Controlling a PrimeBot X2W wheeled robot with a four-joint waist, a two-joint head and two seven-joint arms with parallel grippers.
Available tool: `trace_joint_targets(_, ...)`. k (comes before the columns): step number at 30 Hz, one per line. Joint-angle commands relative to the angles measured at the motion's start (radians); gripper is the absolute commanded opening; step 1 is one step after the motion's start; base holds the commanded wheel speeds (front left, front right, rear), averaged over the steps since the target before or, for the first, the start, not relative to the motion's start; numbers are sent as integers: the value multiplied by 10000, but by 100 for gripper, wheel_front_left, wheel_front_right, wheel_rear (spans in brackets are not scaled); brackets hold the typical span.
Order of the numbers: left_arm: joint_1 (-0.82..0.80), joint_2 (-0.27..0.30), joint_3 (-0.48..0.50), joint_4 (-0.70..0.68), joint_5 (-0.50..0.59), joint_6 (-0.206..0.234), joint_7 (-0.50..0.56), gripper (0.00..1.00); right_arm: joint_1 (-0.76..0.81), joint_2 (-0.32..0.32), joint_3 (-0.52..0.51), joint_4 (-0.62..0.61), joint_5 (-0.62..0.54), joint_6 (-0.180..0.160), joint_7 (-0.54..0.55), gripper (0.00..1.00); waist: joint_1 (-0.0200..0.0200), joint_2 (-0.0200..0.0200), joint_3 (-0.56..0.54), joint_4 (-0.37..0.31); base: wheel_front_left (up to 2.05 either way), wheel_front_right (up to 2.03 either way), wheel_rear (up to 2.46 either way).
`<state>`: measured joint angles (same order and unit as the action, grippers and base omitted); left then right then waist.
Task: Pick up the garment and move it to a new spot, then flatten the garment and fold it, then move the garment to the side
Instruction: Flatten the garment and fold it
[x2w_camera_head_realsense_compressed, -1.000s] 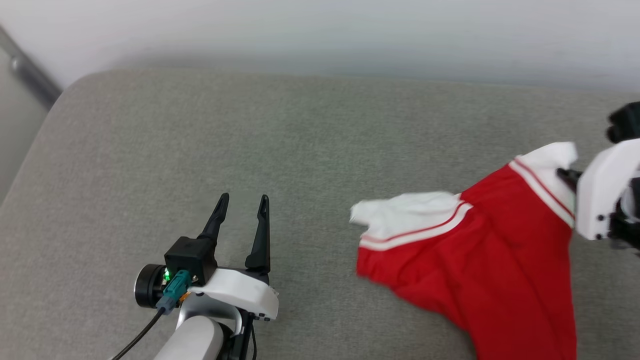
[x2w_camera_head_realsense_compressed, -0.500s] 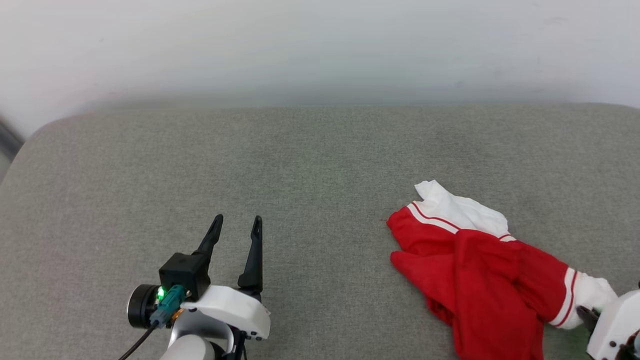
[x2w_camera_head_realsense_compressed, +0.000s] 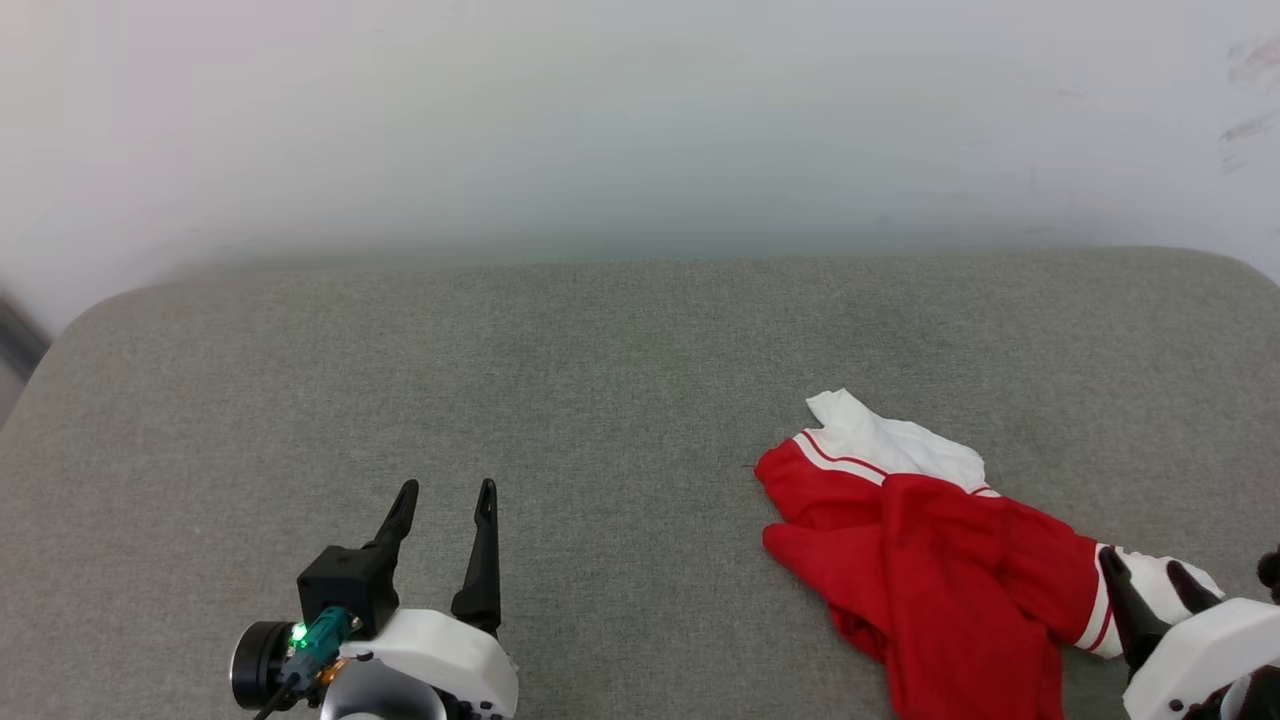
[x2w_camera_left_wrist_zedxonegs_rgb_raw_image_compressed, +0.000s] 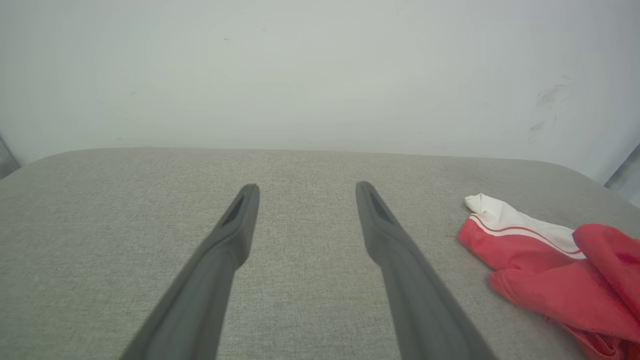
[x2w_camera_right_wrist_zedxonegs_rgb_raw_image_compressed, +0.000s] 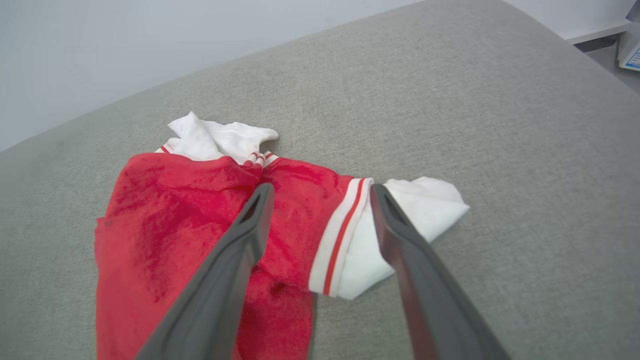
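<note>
Jersey (x2w_camera_head_realsense_compressed: 940, 560): crumpled on the grey bench's (x2w_camera_head_realsense_compressed: 600, 400) right side, waiting for you to flatten it.
Right end effector (x2w_camera_head_realsense_compressed: 1140, 565): released, jaws straddling the white sleeve (x2w_camera_right_wrist_zedxonegs_rgb_raw_image_compressed: 425, 200).
Left end effector (x2w_camera_head_realsense_compressed: 447, 487): spread and empty, parked well apart.

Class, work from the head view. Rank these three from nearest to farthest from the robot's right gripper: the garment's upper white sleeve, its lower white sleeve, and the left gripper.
Measured from the right gripper:
1. The lower white sleeve, right at its open fingers, lower right.
2. The upper white sleeve, up and to the left, past the red body.
3. The left gripper, far across at the lower left.
</note>
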<state>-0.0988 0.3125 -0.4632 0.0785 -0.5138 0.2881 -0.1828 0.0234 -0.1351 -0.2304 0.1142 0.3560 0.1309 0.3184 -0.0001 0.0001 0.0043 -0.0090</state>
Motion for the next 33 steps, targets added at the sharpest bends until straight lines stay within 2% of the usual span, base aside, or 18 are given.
trace_joint_targets(1, 103, 68, 9, -58, -28, 34, 32, 100, 1, -81, 155, -89, 137, -3, 193, 100, 1, -1, -8, -10, 0, 0, 0)
trace_joint_targets(7, -108, 107, -75, -222, 14, -18, 130, 100, -744, -629, 1030, -83, 756, -3, 2099, 100, 1, -1, 182, 113, 0, 0, 0)
trace_joint_targets(12, -449, -22, -304, -234, 102, -131, 146, 100, -1477, -1113, 1465, 175, 1057, -3, 3832, 100, 1, -1, 535, 548, 0, 0, 0)
trace_joint_targets(20, -1065, -282, -442, -62, 180, -304, -52, 100, -2562, -1436, 1850, 549, 878, -3, 5021, 100, 1, -1, 1364, 1155, 0, 0, 0)
trace_joint_targets(21, -1114, -288, -456, -20, 182, -328, -67, 100, -2574, -1471, 1923, 638, 843, -3, 5165, 78, 1, -1, 1418, 1204, 0, 0, 0)
trace_joint_targets(22, -1147, -301, -468, 23, 187, -333, -87, 100, -2664, -1511, 2005, 623, 822, -3, 5200, 22, 1, -1, 1448, 1234, 0, 0, 0)
trace_joint_targets(23, -1165, -323, -476, 53, 182, -341, -119, 100, -2757, -1522, 2010, 607, 832, -3, 5207, 0, 1, -1, 1466, 1250, 0, 0, 0)
trace_joint_targets(29, -1074, -332, -444, 288, 110, -312, -215, 100, -2932, -1520, 2591, -47, 736, -3, 4780, 0, 1, -1, 1234, 1185, 0, 0, 0)
trace_joint_targets(33, -986, -235, -450, 301, 93, -308, -172, 100, -3117, -1481, 3536, -829, 736, -3, 4474, 0, 1, -1, 969, 1036, 0, 0, 0)
